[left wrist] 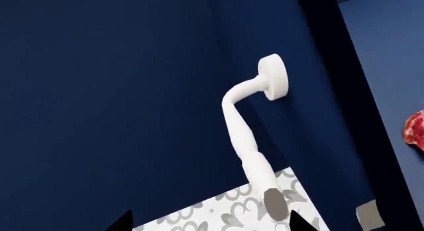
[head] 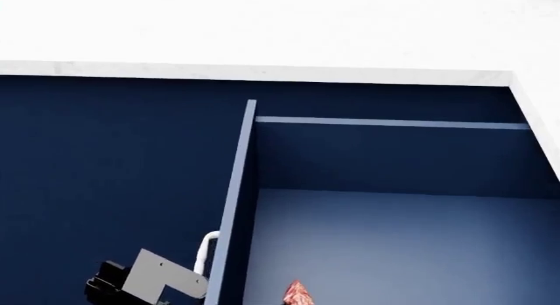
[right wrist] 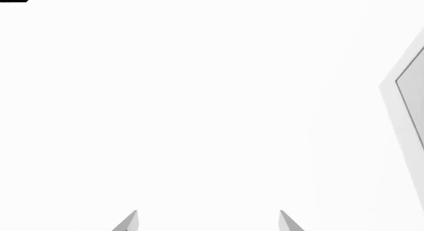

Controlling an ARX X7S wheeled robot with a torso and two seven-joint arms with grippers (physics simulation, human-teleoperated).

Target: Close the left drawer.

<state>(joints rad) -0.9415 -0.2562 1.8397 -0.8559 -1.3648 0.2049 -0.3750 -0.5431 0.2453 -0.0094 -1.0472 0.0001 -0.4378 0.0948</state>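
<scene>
Left drawer (head: 385, 239): pulled open, red item (head: 297, 294) inside near its front. Left gripper (left wrist: 208, 222) beside the white handle (left wrist: 248, 136), jaws spread; right gripper (right wrist: 206, 221) likewise spread, holding nothing.

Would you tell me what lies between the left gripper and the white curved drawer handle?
Nothing: left gripper reaches white curved handle directly, in the left wrist view.

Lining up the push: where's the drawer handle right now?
In the head view the white handle sits low and left of centre, on the left drawer front, beside the left arm. The left gripper is close under it.
</scene>
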